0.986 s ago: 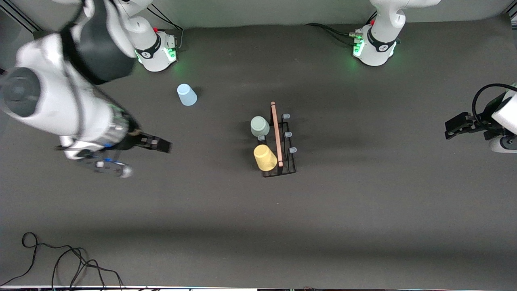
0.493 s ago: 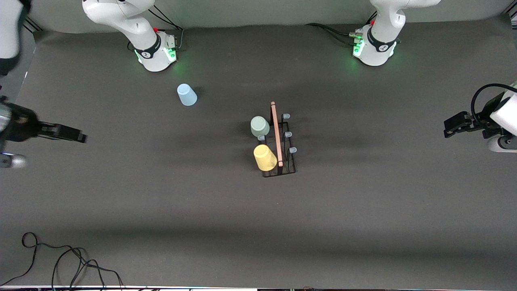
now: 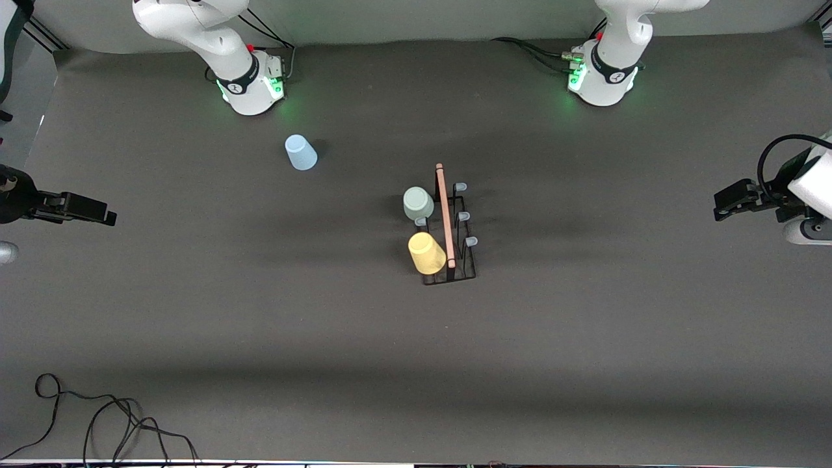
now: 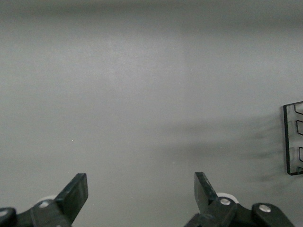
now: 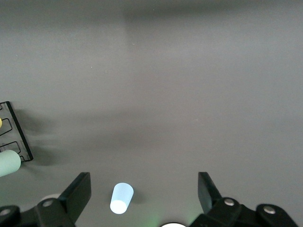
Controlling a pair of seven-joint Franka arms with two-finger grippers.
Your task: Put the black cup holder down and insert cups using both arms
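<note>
Right gripper (image 3: pixel 97 214): nine o'clock edge of table, jaws apart, empty.
Blue cup (image 3: pixel 300 153): upside down, eleven o'clock of rack.
Black cup holder (image 3: pixel 455 260): mid-table; grey-green cup (image 3: pixel 418 203) and yellow cup (image 3: pixel 426 253) on pegs.
Left gripper (image 3: pixel 725 203): three o'clock edge, jaws apart, empty.

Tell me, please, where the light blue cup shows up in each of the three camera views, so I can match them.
Front view: the light blue cup stands upside down on the mat, near an idle arm's base, apart from the black cup holder.
Left wrist view: not in it; only a corner of the holder shows.
Right wrist view: the cup lies low between the open right gripper's fingers.
Shared landmark: the black cup holder.
</note>
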